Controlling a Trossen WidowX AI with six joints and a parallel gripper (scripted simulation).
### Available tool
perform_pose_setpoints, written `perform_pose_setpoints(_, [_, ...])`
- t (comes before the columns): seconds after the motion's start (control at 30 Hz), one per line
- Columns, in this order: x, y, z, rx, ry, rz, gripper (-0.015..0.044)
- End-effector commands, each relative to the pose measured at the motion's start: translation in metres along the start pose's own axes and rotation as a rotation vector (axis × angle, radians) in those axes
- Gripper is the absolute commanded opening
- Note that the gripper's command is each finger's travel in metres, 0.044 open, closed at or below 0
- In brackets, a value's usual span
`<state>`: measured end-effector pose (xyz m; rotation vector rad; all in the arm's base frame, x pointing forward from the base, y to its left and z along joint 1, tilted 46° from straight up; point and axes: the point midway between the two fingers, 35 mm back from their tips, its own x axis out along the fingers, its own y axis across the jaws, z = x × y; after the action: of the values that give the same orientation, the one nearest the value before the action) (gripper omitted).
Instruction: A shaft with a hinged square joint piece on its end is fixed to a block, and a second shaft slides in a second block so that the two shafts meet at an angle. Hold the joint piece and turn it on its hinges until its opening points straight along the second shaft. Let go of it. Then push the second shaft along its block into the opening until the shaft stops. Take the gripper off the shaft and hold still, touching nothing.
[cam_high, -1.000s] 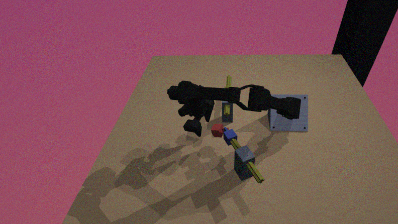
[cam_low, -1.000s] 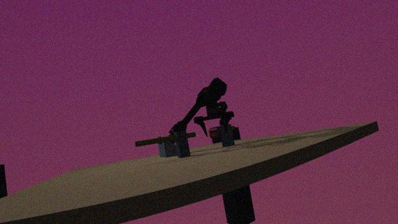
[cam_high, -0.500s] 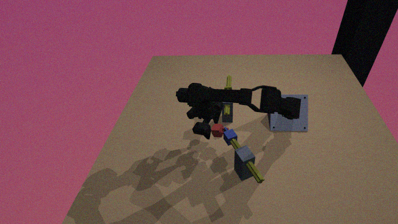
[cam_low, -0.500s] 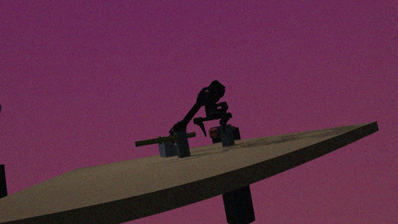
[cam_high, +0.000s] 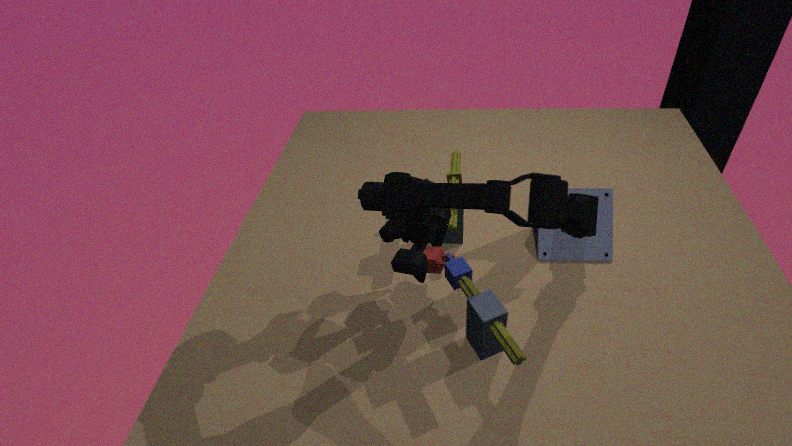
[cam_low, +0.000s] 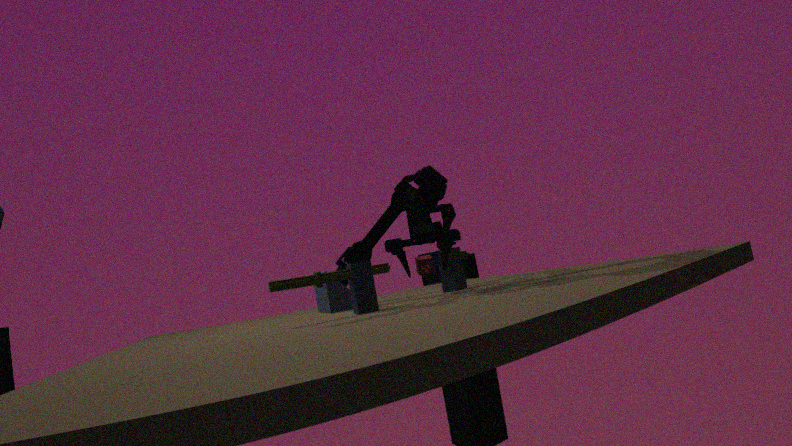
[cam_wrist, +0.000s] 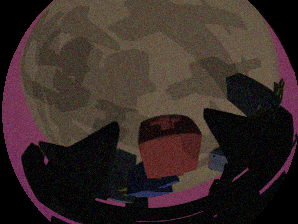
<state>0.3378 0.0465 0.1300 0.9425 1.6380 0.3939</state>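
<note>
The red square joint piece (cam_high: 435, 259) (cam_low: 423, 265) (cam_wrist: 170, 157) hangs on the blue hinge part (cam_high: 458, 270) at the end of the first yellow shaft (cam_high: 508, 343), held in its block (cam_high: 487, 305). In the wrist view its darker hollow-looking face points away from the blue part, not toward the second shaft. The second yellow shaft (cam_high: 455, 161) (cam_low: 293, 283) (cam_wrist: 279, 90) lies in its block (cam_high: 454, 238) (cam_wrist: 247, 95), partly hidden by the arm. My gripper (cam_low: 427, 271) (cam_wrist: 162, 119) is open and empty, its fingers to either side of the joint piece with gaps. One fingertip is hidden in the top view.
The pale blue base plate (cam_high: 604, 243) with dark screw holes is at the right in the top view. The arm reaches left from it over the second shaft. The tan table top (cam_high: 637, 332) carries the arm's shadows.
</note>
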Motion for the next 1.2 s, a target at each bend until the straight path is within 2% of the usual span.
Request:
perform_pose_setpoints(0.0, [0.006, -0.001, -0.001, 0.007, 0.001, 0.004, 0.044])
perform_pose_setpoints(0.33, [0.019, -0.001, -0.001, 0.007, 0.001, 0.005, 0.044])
perform_pose_setpoints(0.67, [0.019, -0.001, -0.001, 0.007, 0.001, 0.005, 0.0182])
perform_pose_setpoints(1.17, [0.019, -0.001, -0.001, 0.007, 0.001, 0.005, 0.0182])
